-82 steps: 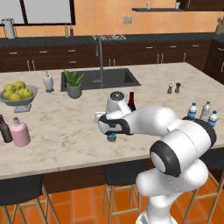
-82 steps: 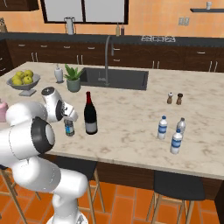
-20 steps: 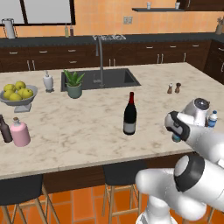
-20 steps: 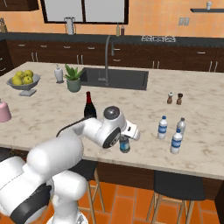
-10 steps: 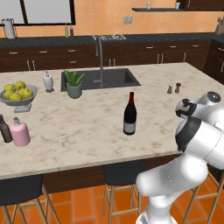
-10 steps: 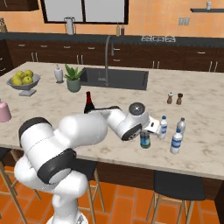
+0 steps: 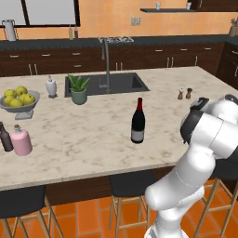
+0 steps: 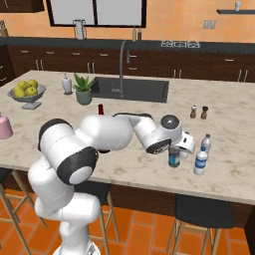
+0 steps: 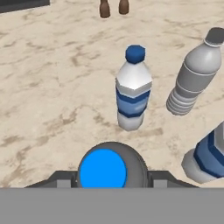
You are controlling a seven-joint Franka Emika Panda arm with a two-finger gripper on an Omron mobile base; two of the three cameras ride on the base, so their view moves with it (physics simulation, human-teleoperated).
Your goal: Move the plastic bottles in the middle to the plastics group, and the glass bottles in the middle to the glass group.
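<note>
In the left base view, the wine bottle [image 7: 138, 121] is seen upright near the middle of the counter [image 7: 93, 139], well apart from everything else. At the far left, the pink flask [image 7: 21, 141] and the small brown bottle [image 7: 5, 137] are placed just beside each other. The fruit bowl [image 7: 18, 101], the white dispenser [image 7: 51, 87] and the potted plant [image 7: 78, 89] are lined along the far side, left of the sink [image 7: 108, 83]. The 2 shakers [image 7: 184, 93] are found to the right. The arm is bent over the right end of the counter.

In the right base view, the gripper [image 8: 175, 149] is reached out to the right end, and the dark-tinted bottle [image 8: 174, 156] is held upright between its fingers, at or just above the counter. 2 clear bottles [image 8: 203, 154] are set just to its right.

In the hand view, the blue cap of the held bottle [image 9: 103, 170] is seen from above, clamped between the 2 finger tips. Beyond it, 1 blue-capped bottle [image 9: 133, 89] and 1 grey-capped bottle [image 9: 194, 73] are seen upright; a third bottle [image 9: 208, 154] is cut by the right edge.
</note>
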